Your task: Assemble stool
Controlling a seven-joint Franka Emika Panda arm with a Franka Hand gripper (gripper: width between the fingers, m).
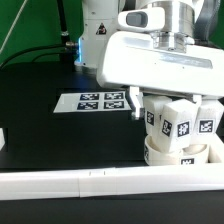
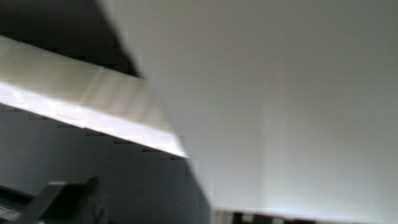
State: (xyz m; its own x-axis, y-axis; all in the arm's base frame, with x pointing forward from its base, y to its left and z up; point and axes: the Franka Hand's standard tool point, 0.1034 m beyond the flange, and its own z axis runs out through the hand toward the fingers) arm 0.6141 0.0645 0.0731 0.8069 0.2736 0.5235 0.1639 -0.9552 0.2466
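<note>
Starting at the exterior view's left, there's a small white piece (image 1: pixel 3 139) poking in at the edge of the black worktop (image 1: pixel 40 85), nothing near it. Along the front runs a long white rail (image 1: pixel 70 184), lying flat and untouched. Moving toward the middle, the marker board (image 1: pixel 101 101) sits flat on the worktop, well clear of the action. Now the exterior view's right, where it matters: the stool (image 1: pixel 180 135) stands right behind the rail, its round seat disc (image 1: pixel 178 156) down on the worktop with tagged legs (image 1: pixel 183 117) standing up from it, bunched close together. The arm's big white wrist housing (image 1: pixel 160 65) hangs directly over those legs with the gripper's fingers spread open; the wrist view shows only a blurred white surface filling most of the frame, very close. Here's the risk as I judge it: the arm is tight above the legs, so any sideways pull-away could clip a leg, tilt it in its recess or drag the whole stool against the rail.
</note>
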